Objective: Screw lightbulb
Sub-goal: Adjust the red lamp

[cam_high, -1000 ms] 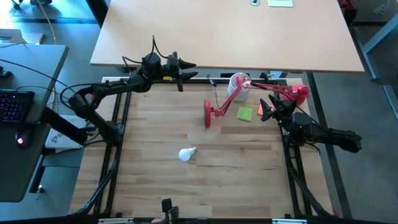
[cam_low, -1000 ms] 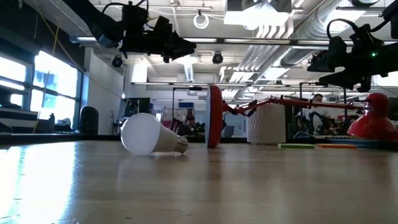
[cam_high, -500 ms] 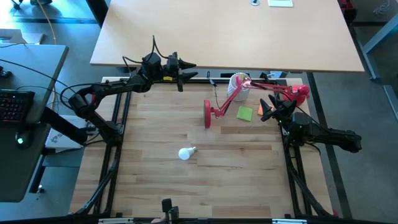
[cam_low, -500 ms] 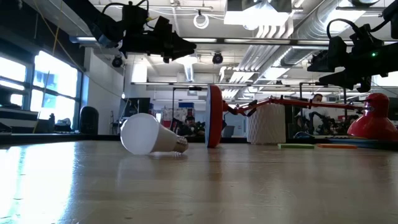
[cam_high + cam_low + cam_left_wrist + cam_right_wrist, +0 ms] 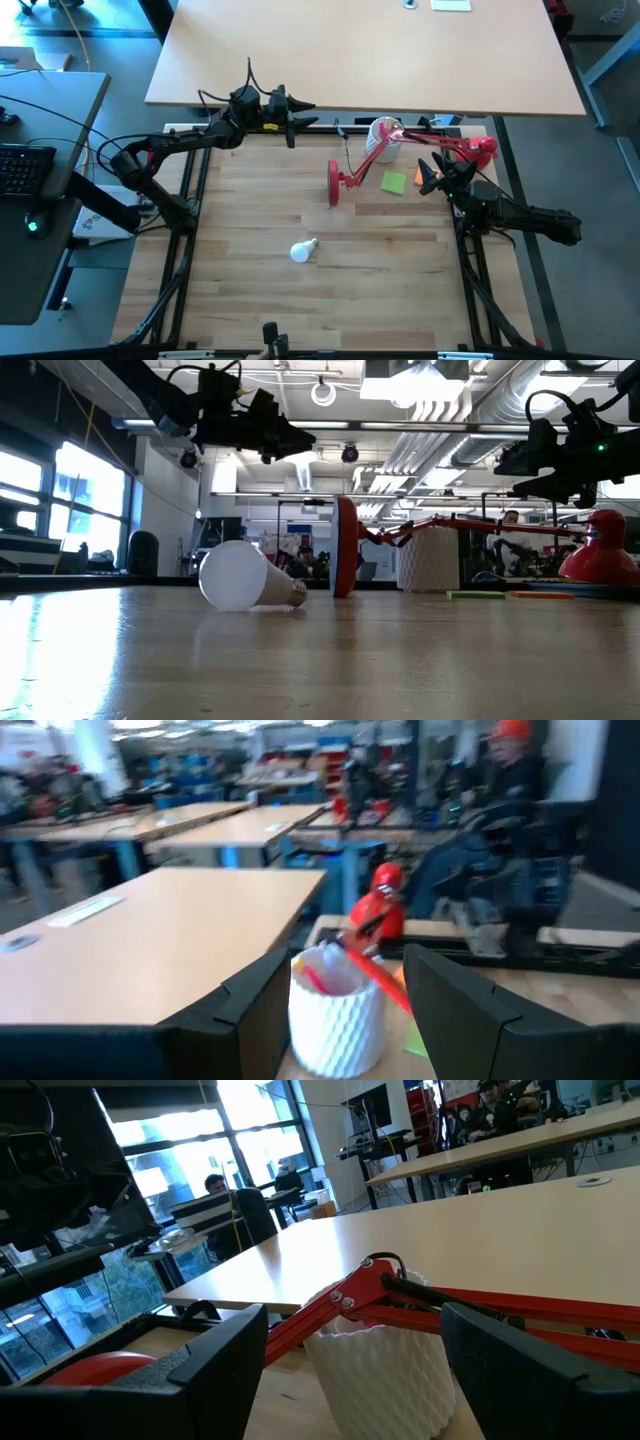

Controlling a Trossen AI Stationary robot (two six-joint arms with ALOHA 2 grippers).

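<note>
The lightbulb (image 5: 245, 576) lies on its side on the table (image 5: 320, 660), near the red lamp base (image 5: 345, 547)

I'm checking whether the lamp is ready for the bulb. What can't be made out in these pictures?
- The lamp's socket: in the high view the red lamp shade is too small to show it; in the low view it faces away.
- The lightbulb base threads: too small from above; in the low view the base shows, but the threads are blurred.
- The pen cup contents: blurred in the left wrist view.
</note>
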